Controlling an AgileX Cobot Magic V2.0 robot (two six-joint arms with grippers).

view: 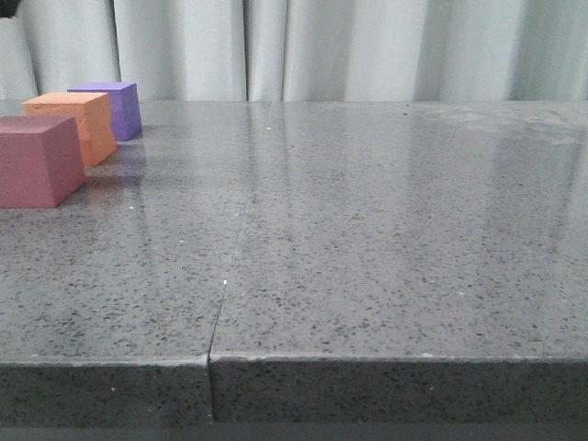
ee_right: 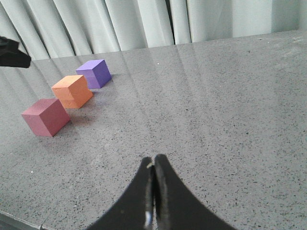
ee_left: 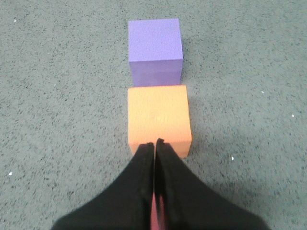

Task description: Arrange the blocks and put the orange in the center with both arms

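Observation:
Three foam cubes stand in a row at the table's far left: the pink cube nearest, the orange cube in the middle, the purple cube farthest. The right wrist view shows the same row: pink, orange, purple. My left gripper is shut and empty, above the row, its tips over the orange cube's near edge, the purple cube beyond; a strip of pink shows under the fingers. My right gripper is shut and empty over bare table, well right of the cubes.
The grey speckled table has a seam running front to back left of centre and a front edge near the camera. Pale curtains hang behind it. A black tip of the left arm shows above the cubes.

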